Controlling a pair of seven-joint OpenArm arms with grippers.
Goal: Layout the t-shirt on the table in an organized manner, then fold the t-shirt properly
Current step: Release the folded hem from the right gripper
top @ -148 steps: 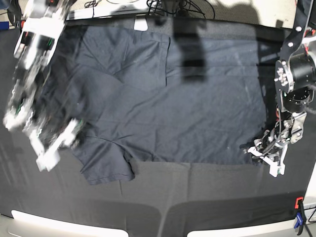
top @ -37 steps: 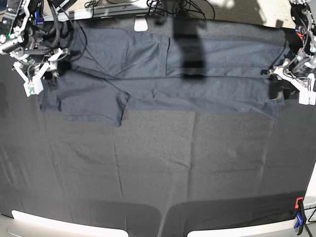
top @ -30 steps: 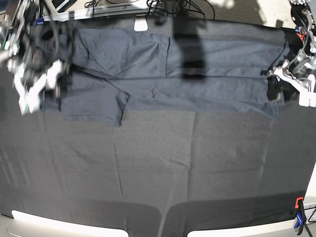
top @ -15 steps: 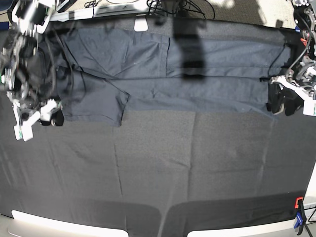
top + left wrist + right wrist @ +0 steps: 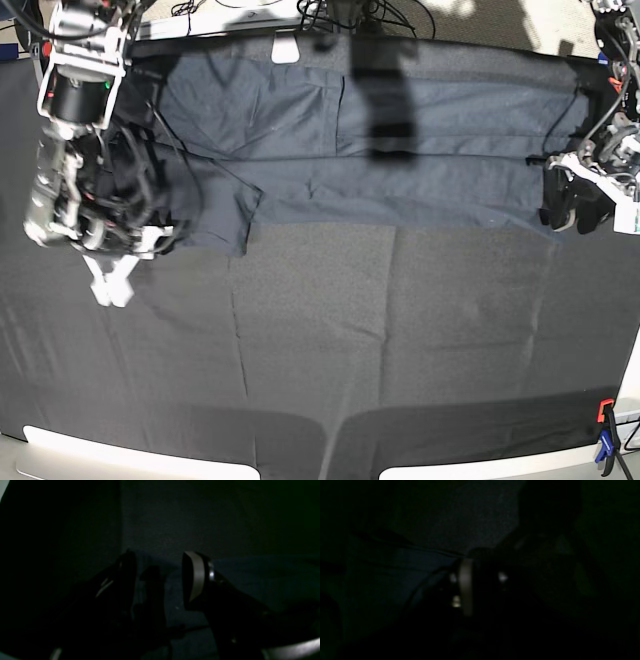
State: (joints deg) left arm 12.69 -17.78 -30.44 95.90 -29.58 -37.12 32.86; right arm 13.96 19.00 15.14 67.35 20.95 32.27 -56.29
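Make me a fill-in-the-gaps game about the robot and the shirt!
1. The t-shirt lies along the table's ____ edge.
2. The clamp at the table's near corner is red and ____.
3. The left claw's two fingers stand ____.

Missing words: far; blue; apart

Left gripper (image 5: 578, 208) sits at the right edge of the base view, mid-height, its dark fingers (image 5: 193, 578) standing clearly apart. Right arm reaches down the left side of the frame; right gripper (image 5: 112, 285) points downward, fingers nearly together, contents not discernible in the dark wrist view.
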